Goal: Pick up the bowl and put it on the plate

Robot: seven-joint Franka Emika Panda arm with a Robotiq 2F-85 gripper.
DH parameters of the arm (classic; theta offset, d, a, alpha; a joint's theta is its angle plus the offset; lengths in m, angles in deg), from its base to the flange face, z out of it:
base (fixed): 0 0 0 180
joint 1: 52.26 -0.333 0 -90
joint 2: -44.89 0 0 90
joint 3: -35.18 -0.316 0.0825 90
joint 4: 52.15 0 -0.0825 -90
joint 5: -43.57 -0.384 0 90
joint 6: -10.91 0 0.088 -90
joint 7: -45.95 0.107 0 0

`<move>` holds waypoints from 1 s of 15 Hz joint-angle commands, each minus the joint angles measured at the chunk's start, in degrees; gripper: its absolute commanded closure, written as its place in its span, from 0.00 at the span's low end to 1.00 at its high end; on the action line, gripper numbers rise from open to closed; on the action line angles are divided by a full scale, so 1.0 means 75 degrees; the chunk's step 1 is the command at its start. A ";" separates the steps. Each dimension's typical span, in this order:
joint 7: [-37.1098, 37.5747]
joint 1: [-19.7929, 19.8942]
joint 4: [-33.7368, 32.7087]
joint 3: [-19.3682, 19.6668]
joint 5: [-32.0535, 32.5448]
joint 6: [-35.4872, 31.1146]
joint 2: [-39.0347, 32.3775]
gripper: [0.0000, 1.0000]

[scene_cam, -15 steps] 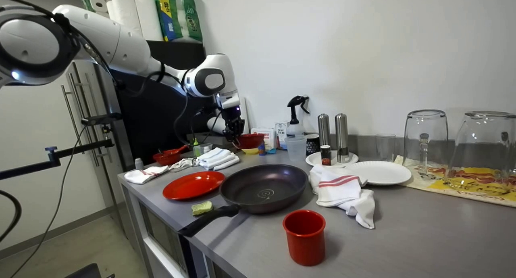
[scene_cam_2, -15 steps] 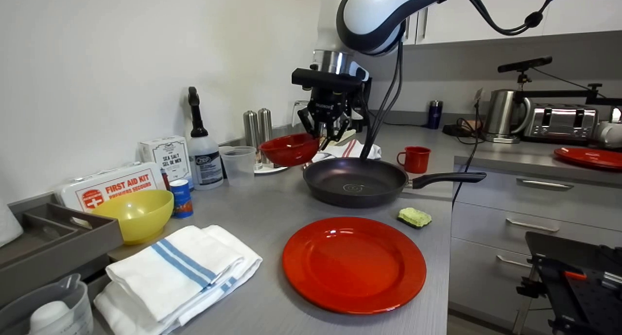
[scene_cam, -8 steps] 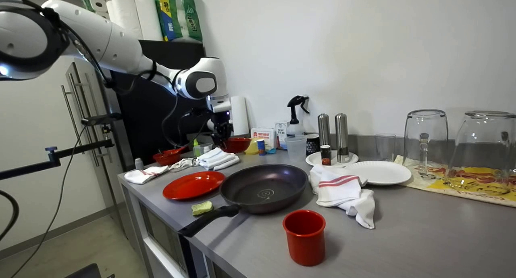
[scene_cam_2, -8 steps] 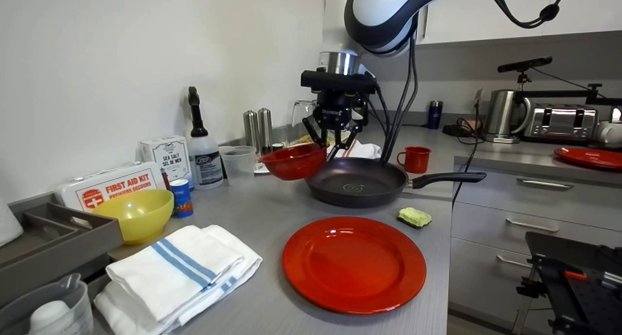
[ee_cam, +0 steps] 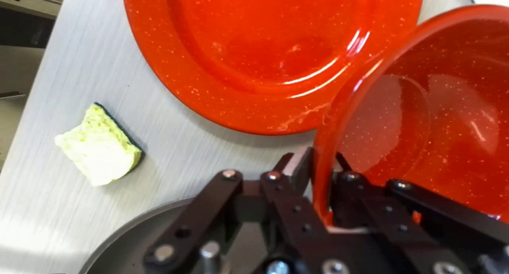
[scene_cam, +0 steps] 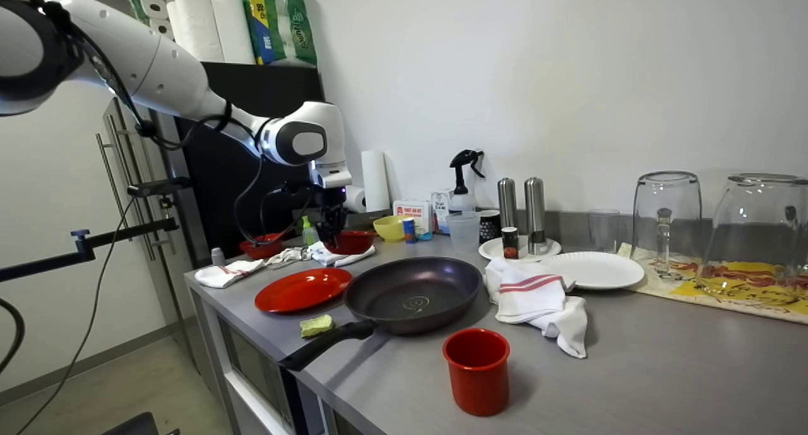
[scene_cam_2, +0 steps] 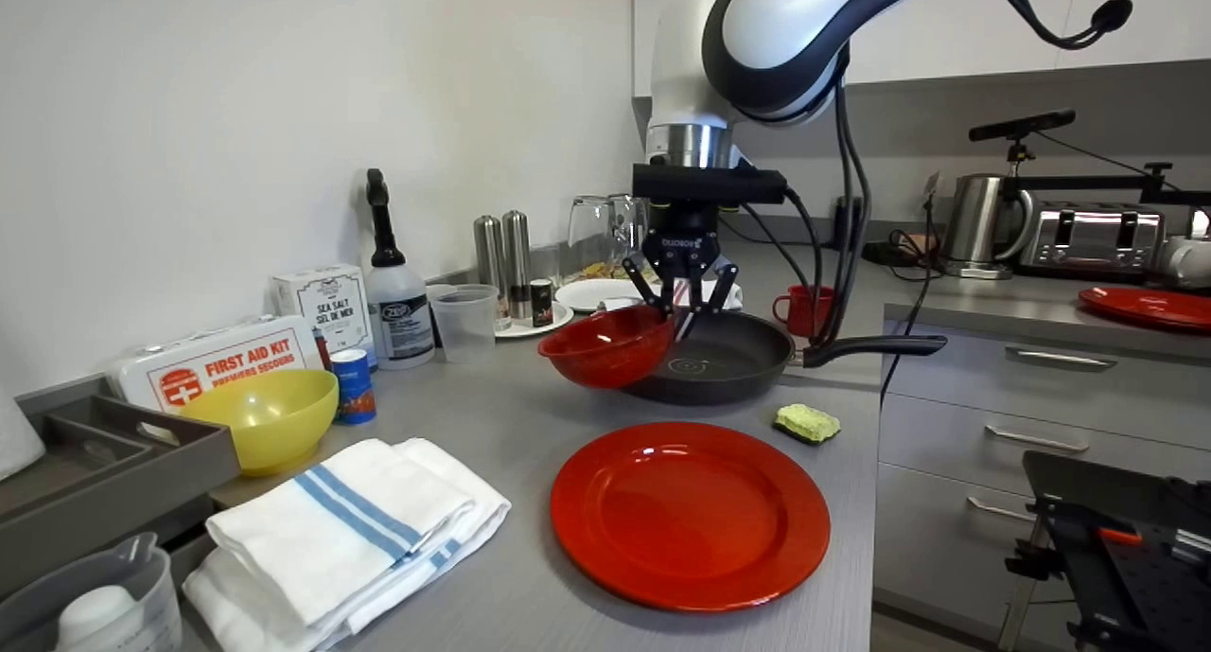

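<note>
red glossy round bowl (scene_cam_2: pixel 605 354): held raised above the grey counter (scene_cam_2: pixel 511 387), mouth up, slightly tilted. black two-fingered gripper (ee_cam: pixel 321 178): clamped on the bowl's rim, one fingertip inside the wall, one outside. flat round bright red glossy plate (scene_cam_2: pixel 691 519): lying on the counter; bowl apart from it, though in the wrist view the bowl's rim overlaps the plate's edge. black round long-handled frying pan (scene_cam_2: pixel 743 354): on the counter, just beside the plate. dark-backed yellow-green sponge (ee_cam: pixel 99 146): near plate and pan. folded white blue-striped cloth towels (scene_cam_2: pixel 359 529): on the counter, beside the plate.
</note>
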 commanded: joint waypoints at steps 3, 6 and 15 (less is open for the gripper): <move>-0.0397 -0.0092 0.1425 -0.0160 -0.0225 -0.0335 0.1024 0.96; -0.0429 -0.0166 0.2051 -0.0305 -0.0270 -0.0431 0.1428 0.96; -0.0636 -0.0304 0.3167 -0.0693 -0.0778 -0.0918 0.2100 0.96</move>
